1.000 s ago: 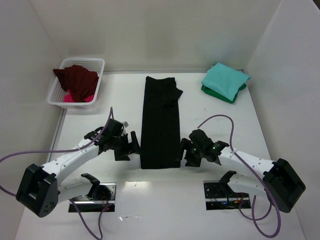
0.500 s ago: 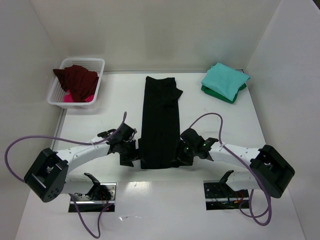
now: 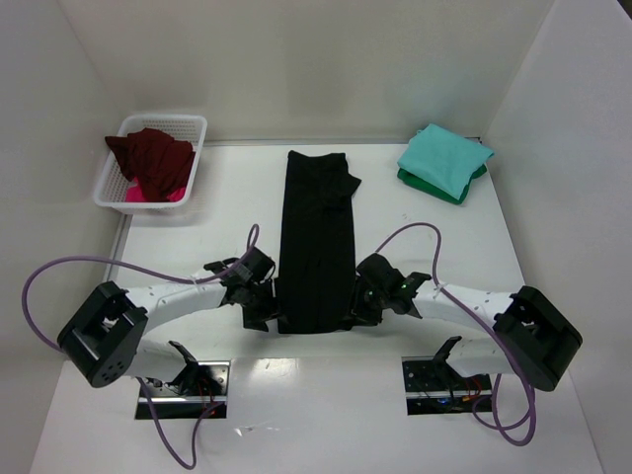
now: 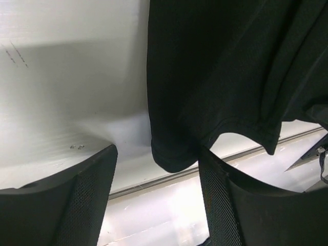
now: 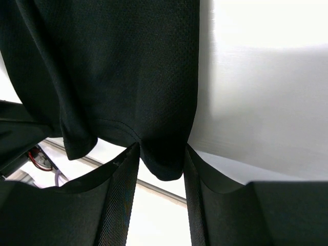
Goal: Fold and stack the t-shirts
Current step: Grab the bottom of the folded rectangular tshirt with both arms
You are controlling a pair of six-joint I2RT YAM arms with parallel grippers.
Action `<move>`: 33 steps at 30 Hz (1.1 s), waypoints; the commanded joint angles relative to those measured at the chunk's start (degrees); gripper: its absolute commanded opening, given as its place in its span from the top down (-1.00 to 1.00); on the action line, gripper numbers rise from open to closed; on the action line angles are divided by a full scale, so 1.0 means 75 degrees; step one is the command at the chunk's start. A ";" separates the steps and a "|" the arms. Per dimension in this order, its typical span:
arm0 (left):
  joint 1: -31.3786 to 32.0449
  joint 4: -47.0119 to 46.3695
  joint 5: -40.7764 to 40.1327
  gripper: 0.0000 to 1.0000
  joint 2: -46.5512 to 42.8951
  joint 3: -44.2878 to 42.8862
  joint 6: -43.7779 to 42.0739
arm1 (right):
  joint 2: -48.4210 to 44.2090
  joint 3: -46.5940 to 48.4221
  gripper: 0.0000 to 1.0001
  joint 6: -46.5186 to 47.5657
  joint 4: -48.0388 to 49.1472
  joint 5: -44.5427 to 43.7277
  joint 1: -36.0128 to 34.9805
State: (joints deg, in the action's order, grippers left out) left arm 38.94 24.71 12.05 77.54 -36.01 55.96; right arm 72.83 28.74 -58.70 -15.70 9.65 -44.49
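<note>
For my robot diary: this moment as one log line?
step: grab hem | black t-shirt: flat, folded long | left tool: astride near-left corner | right tool: astride near-right corner

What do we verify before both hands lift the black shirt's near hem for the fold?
1. Left hand straddles the near-left corner of the long black cloth t-shirt: ok.
2. Left hand closed on cloth: not ok, jaws wide apart.
3. Right hand straddles the near-right corner: ok.
4. Right hand grip firm: not ok, still closing.
5. Shirt edges straight: not ok, a flap juts out far right.
</note>
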 commanded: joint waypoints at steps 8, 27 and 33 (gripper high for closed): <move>0.0011 -0.0177 -0.0178 0.26 0.0255 -0.0151 0.0202 | -0.0301 -0.0199 0.31 -0.0060 0.0083 -0.0185 -0.0080; 0.0011 0.0575 -0.0417 1.00 0.0103 -0.1390 -0.0508 | -0.0930 0.0237 0.93 0.0079 -0.0625 -0.0431 0.0141; -0.0609 0.0901 -0.0517 1.00 0.0164 -0.2478 -0.1320 | -0.0904 0.0966 0.93 0.0752 -0.0999 -0.0431 0.0918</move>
State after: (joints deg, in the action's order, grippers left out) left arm 36.57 28.72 9.97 79.03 -49.68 51.33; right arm 66.79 30.58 -57.21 -20.88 8.14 -41.41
